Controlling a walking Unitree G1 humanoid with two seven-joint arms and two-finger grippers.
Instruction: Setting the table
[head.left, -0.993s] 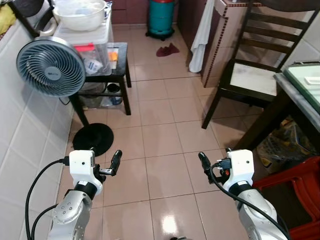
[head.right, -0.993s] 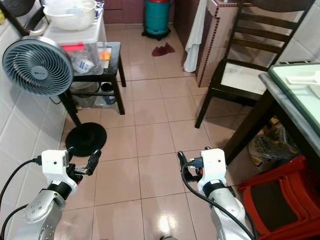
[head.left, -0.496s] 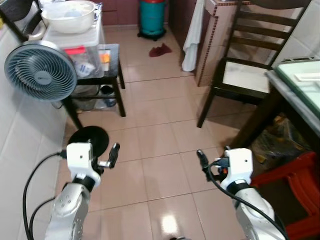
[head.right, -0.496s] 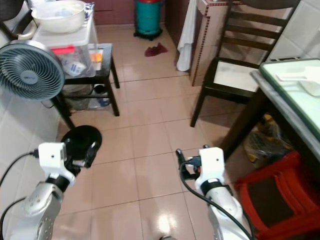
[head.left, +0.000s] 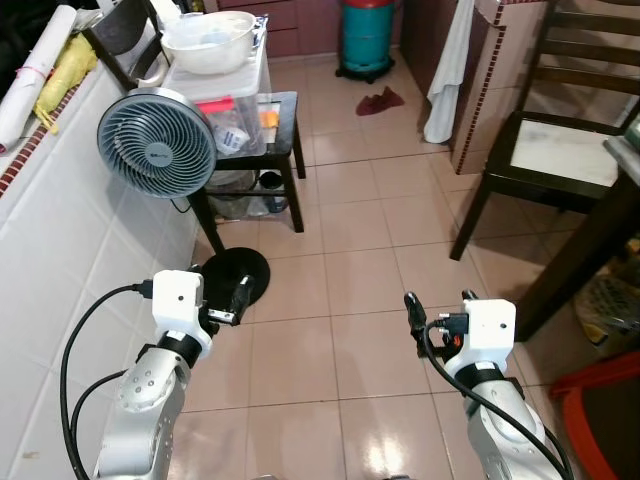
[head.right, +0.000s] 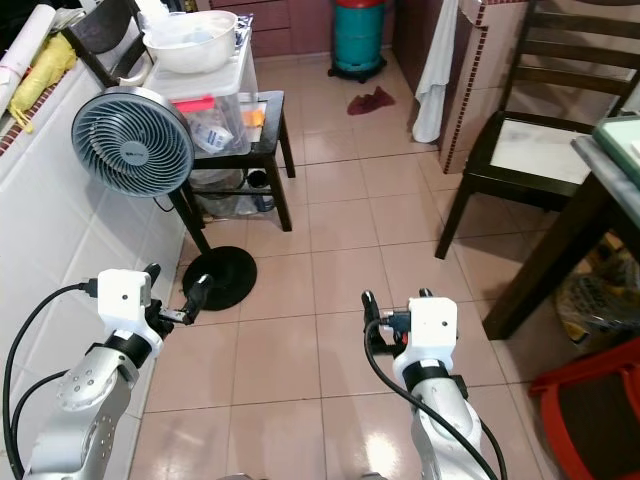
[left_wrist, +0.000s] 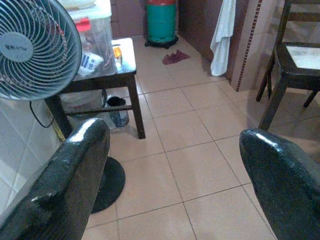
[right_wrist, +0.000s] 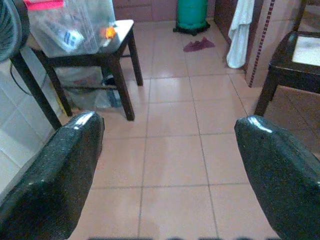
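Observation:
The dining table (head.right: 598, 168), dark-legged with a greenish glass top, juts in at the far right edge. A dark wooden chair (head.left: 555, 160) with a pale seat stands beside it. My left gripper (head.right: 176, 283) hangs open over the tiled floor near the fan's base, with nothing between its fingers (left_wrist: 75, 165). My right gripper (head.right: 395, 300) is also open and empty, held low over the floor in front of the table leg; its fingers (right_wrist: 272, 165) stand wide apart.
A grey standing fan (head.left: 157, 155) is close on the left by the white tiled wall. Behind it a black side table (head.left: 270, 120) carries a plastic box and a white bowl (head.left: 208, 40). A red stool (head.left: 600, 400) sits low right. A teal canister (head.left: 370, 35) and a towel stand beyond.
The whole view has swung left: the fan and tiled wall have come further into view, and the table has slid to the right edge. My left gripper has risen a little; the right is still at the same height.

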